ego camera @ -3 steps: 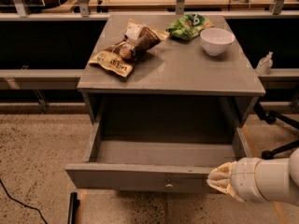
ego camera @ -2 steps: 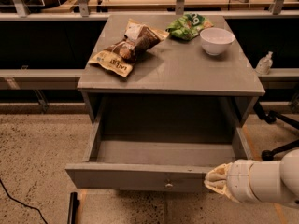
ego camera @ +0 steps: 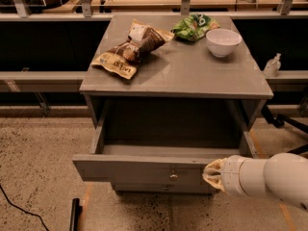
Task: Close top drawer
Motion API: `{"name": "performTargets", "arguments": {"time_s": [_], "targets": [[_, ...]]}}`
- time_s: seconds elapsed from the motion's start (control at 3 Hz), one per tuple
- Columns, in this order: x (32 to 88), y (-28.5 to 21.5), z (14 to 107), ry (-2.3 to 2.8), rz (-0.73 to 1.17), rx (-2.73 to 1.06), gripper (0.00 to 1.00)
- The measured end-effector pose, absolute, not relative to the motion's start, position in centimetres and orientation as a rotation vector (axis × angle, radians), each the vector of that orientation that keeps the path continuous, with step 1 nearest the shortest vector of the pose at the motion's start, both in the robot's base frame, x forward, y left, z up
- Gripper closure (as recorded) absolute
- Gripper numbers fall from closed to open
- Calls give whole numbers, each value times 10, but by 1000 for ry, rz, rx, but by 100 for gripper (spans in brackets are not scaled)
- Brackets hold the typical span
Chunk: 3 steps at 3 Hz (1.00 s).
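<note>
The top drawer (ego camera: pixel 139 168) is a wide grey wooden drawer pulled far out of the grey cabinet (ego camera: pixel 175 76), with a small round metal knob (ego camera: pixel 173 176) at the centre of its front panel. Its inside looks empty. My gripper (ego camera: pixel 211 174) sits at the end of the white arm, coming in from the lower right. It is against the right part of the drawer's front panel, just right of the knob. A slimmer drawer front with a like knob (ego camera: pixel 165 188) shows just below.
On the cabinet top lie a brown and yellow snack bag (ego camera: pixel 136 43), a green chip bag (ego camera: pixel 194 26) and a white bowl (ego camera: pixel 223 42). A white bottle (ego camera: pixel 272 65) stands on the rail at right. A black cable (ego camera: pixel 19 210) lies on the speckled floor at left.
My gripper and arm have shifted slightly left along the drawer's front panel. The drawer has moved partway in.
</note>
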State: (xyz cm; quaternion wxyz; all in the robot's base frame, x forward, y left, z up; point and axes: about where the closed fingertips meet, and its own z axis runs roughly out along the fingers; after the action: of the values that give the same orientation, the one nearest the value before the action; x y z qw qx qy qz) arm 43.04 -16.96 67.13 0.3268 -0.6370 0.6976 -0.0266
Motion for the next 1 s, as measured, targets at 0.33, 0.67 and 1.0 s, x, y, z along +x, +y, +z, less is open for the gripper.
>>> {"name": "performTargets", "arguments": {"time_s": [0.33,0.67,1.0], "targets": [[461,-177,673,1802,-188,-1675,100],[468,-183,667,1799,-204,-1675,100],[479,-189,659,1781,-232,-1682,100]]}}
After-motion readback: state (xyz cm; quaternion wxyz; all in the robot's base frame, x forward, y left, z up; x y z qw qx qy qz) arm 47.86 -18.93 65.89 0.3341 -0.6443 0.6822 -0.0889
